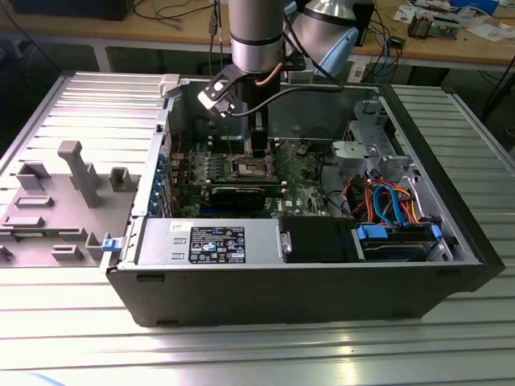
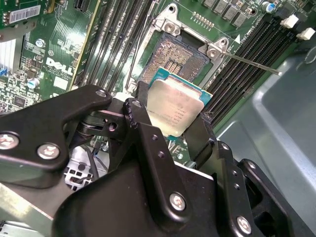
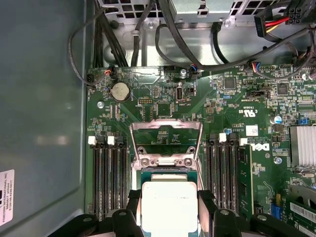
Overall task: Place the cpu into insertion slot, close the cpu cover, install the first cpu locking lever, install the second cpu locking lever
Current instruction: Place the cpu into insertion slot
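1. A black, open-sided computer case (image 1: pixel 282 289) lies flat near the middle of the ribbed aluminium table (image 1: pixel 241 354). A green motherboard (image 1: pixel 302 181) covers the case floor.
2. The arm reaches down into the case, and its black two-finger gripper (image 1: pixel 259 149) hangs over the middle of the motherboard.
3. The gripper is clamped on the cpu (image 2: pixel 175 111), a small flat square chip with a silver-grey metal top. The fingers (image 2: pixel 148 143) press on opposite edges of the chip.
4. The insertion slot (image 2: pixel 180 54), a square dark socket with a fine pin grid, lies uncovered just beside the held chip. The chip is not seated.
5. The cpu cover (image 3: pixel 165 123), a thin square silver frame plate, is swung open at the slot's edge.
6. A thin silver locking lever (image 2: pixel 252 63) juts out unlatched across the long black memory slots (image 2: pixel 247 44).
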Tool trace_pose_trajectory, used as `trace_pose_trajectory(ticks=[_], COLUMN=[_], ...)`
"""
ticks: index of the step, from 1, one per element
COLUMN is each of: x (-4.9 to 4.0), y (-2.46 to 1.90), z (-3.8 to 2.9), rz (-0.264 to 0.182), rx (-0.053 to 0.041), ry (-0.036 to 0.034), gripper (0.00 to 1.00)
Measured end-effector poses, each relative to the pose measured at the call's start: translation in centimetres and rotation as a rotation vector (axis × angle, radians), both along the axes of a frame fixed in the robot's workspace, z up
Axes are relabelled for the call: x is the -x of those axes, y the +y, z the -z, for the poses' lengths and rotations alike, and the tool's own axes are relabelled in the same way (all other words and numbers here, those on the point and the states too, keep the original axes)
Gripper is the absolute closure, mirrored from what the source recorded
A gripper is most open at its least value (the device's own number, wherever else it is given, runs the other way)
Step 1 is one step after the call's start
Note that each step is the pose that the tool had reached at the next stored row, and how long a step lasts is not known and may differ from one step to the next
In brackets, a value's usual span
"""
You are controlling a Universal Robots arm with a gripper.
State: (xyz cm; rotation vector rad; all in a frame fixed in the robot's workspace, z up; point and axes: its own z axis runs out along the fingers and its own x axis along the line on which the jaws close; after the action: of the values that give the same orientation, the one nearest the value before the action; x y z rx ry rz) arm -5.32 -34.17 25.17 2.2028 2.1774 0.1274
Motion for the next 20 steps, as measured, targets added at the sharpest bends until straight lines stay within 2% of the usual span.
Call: trace_pose_trajectory(ticks=[16,20], x=[0.0,0.12], y=[0.0,0.0], z=[0.28,0.87], rz=[0.0,0.0], rx=[-0.0001,0.0], ry=[-0.0001,-0.0001], gripper=[0.46,0.46])
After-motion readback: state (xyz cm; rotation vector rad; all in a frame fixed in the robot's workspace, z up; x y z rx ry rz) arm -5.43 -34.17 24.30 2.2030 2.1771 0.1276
